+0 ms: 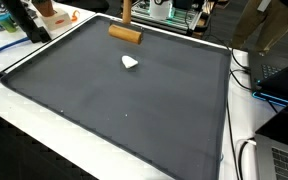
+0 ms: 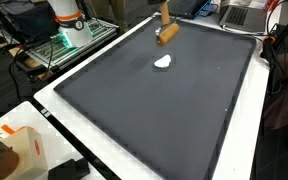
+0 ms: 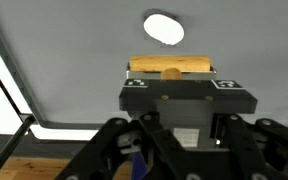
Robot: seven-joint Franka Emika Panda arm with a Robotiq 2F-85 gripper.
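A wooden T-shaped tool (image 1: 125, 33) hangs at the far edge of the dark mat (image 1: 124, 110), its head (image 2: 167, 32) in the air above the mat. Its handle runs straight up out of both exterior views. In the wrist view I look down along that handle onto the head (image 3: 171, 68). My gripper (image 3: 172, 88) is shut on the handle, and its black body hides the fingertips. The gripper itself is outside the first exterior view; its tip just shows at the top edge of the second. A small white lump (image 1: 130, 63) (image 2: 163, 62) (image 3: 164, 28) lies on the mat a short way from the tool's head.
The mat lies on a white table (image 1: 44, 140). Cables (image 1: 246, 70) and a laptop (image 1: 284, 160) are at one side. A white and orange box (image 2: 24, 150) sits at a near corner. The robot base (image 2: 69, 20) stands beyond the far edge.
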